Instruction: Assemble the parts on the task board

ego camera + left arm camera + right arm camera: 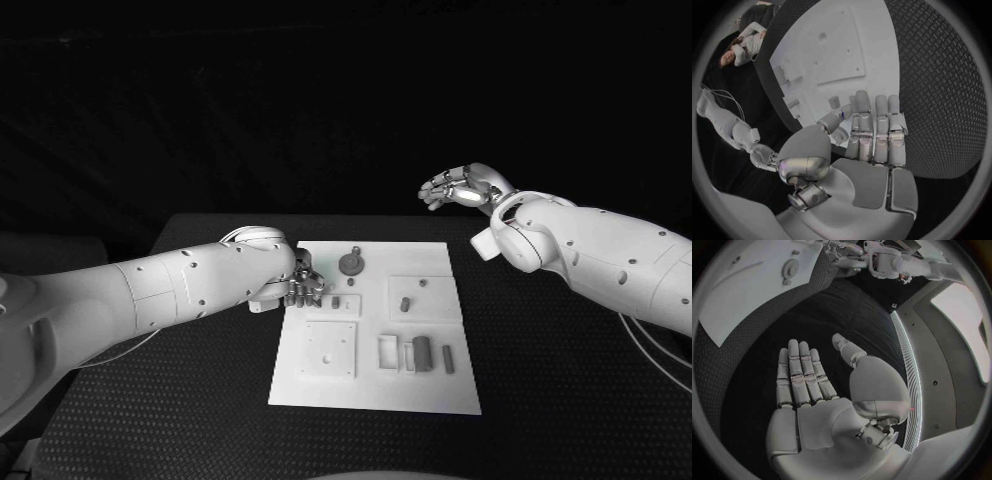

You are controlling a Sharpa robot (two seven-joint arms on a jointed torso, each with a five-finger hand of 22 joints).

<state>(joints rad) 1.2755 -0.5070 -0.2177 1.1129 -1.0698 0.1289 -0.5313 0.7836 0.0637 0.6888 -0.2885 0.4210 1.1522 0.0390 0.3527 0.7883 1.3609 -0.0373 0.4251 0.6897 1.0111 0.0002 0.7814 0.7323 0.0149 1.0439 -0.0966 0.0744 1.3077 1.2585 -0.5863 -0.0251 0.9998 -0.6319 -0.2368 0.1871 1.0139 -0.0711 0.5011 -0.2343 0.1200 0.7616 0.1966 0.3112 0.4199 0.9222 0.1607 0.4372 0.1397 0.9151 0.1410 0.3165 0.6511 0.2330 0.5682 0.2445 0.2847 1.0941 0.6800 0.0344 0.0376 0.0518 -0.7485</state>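
Here your left robot hand [299,287] rests at the task board's [378,390] left edge, fingers straight and holding nothing; your right robot hand [462,186] hovers spread and empty beyond the counter [548,400].

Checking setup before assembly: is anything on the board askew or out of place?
Nothing stands out. The board lies flat on the table, its parts sitting tidily. Left hand hovers at its edge; right hand is raised, open.

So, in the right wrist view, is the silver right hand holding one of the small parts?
No: the silver right hand has a bare palm and straight fingers, raised away from the white task board.
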